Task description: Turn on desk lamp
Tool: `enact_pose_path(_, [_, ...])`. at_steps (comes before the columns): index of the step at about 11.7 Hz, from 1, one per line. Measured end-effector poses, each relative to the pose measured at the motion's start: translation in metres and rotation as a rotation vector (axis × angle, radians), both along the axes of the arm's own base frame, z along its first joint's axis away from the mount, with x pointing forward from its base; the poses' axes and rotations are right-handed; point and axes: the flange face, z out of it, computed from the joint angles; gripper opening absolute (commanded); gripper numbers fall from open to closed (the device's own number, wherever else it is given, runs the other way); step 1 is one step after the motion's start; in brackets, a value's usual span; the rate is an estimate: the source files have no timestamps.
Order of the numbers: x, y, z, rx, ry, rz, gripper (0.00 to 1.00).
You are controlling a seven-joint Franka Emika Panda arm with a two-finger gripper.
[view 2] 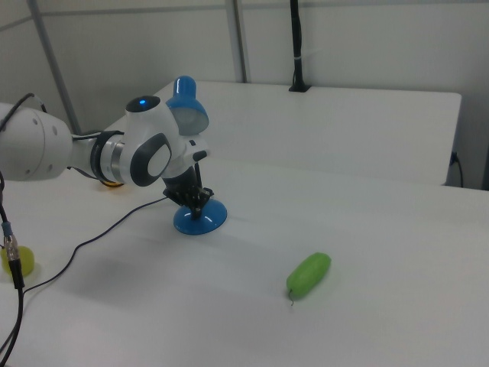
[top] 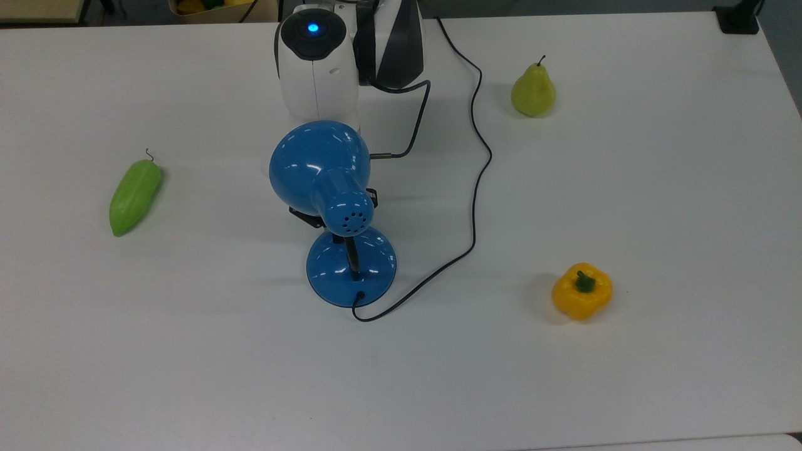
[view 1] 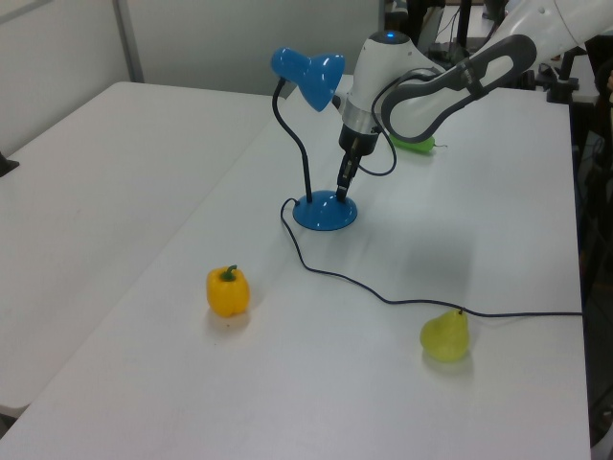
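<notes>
The desk lamp stands mid-table, its blue dome shade [top: 319,166] leaning over its round blue base [top: 351,266]. In the left view the shade [view 1: 306,75] sits high on a curved black neck above the base [view 1: 324,213]. No glow shows at the shade. My gripper [view 1: 341,190] points down with its fingers shut, the tip resting on the base's top at the side away from the neck. The right view shows the gripper [view 2: 199,205] just above the base [view 2: 200,218]. From the top, the shade hides most of the gripper. A thin black cord [top: 474,188] runs off from the base.
A green pear [top: 532,91] stands at the top view's upper right. A yellow bell pepper [top: 581,291] lies at the top view's lower right, and a long green vegetable [top: 135,197] at its left. The cord loops across the table between the lamp and the pear.
</notes>
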Motion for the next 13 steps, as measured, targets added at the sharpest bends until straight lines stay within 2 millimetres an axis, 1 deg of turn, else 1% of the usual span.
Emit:
enact_pose_path(4, [0.000,0.001,0.002,0.002,-0.003,-0.002,0.00])
enact_pose_path(7, [0.000,0.010,0.008,0.011,-0.011,0.004,0.00])
enact_pose_path(9, [-0.001,0.014,0.008,0.015,-0.010,0.000,0.00])
enact_pose_path(13, [-0.001,0.014,0.002,0.015,-0.003,-0.002,0.00])
